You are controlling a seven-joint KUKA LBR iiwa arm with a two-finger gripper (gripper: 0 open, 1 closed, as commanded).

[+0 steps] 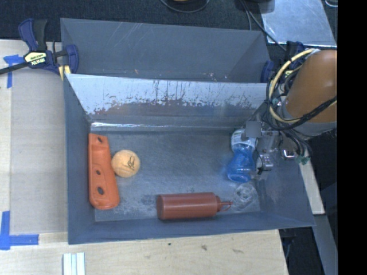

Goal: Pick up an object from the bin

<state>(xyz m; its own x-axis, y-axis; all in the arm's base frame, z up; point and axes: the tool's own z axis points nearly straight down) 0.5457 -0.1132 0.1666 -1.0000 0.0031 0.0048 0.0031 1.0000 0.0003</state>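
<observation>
My gripper hangs at the right side of the bin, close to the right wall. Just to its left lies a blue translucent bottle, its pale cap end pointing toward the back wall. The gripper is beside the bottle and looks to touch its right edge. A small clear plastic thing lies directly in front of the bottle. A brown-red squeeze bottle lies on its side along the front wall, with its nozzle pointing right toward the clear piece.
An orange block with holes lies lengthwise by the left wall, and a tan ball rests against its right side. The arm's orange cover and cables bulge over the bin's right rim.
</observation>
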